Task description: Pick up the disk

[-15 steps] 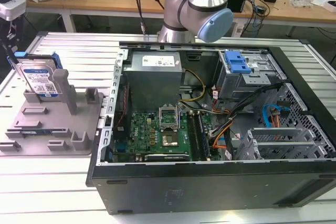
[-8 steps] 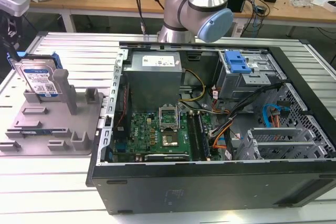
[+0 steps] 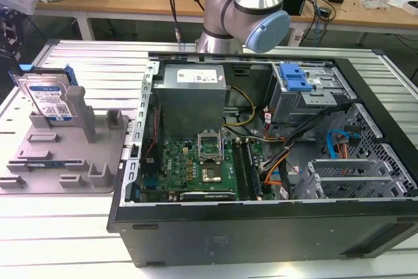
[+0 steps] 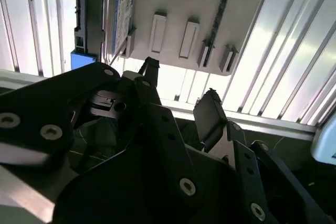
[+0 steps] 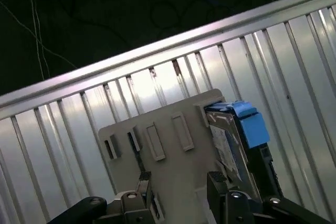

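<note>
Black gripper (image 4: 178, 90) is open and empty, apart from the disk (image 3: 47, 99), which stands on edge in the grey fixture (image 3: 72, 161) at the exterior view's left and looks hard, heavy, breakable, best held by its blue rails (image 5: 252, 127).

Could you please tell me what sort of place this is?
Probably a robotics lab: an open computer case on a slatted table, a disk standing in a fixture, cluttered workbenches behind.

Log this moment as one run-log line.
pincer: open, empty | disk: standing on edge in grey fixture, not grasped | contact: none
</note>
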Controlling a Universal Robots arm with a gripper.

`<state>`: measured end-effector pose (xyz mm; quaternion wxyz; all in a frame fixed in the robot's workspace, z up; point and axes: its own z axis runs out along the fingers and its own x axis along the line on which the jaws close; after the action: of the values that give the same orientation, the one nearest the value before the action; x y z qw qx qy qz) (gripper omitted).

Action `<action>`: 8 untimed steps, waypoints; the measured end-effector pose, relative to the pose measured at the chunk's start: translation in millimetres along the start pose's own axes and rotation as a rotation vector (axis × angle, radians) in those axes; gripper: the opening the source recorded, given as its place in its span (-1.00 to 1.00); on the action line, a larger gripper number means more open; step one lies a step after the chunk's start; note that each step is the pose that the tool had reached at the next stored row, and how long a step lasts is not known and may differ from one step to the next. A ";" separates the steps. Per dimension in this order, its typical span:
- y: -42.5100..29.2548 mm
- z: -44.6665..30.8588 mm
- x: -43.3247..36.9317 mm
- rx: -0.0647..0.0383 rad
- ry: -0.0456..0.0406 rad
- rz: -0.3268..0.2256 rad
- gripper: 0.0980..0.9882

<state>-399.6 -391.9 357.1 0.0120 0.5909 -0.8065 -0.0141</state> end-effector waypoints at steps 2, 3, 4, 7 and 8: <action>0.0 0.1 0.0 0.000 0.0021 -0.057 0.00; 0.0 0.1 0.0 0.000 0.0028 -0.076 0.00; -0.1 0.1 0.0 0.000 0.0041 -0.111 0.00; -0.3 0.2 -0.1 0.001 0.0070 -0.189 0.00; -0.5 0.2 -0.2 0.001 0.0077 -0.208 0.00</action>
<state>-399.1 -391.9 356.9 0.0134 0.6714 -0.7409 -0.0127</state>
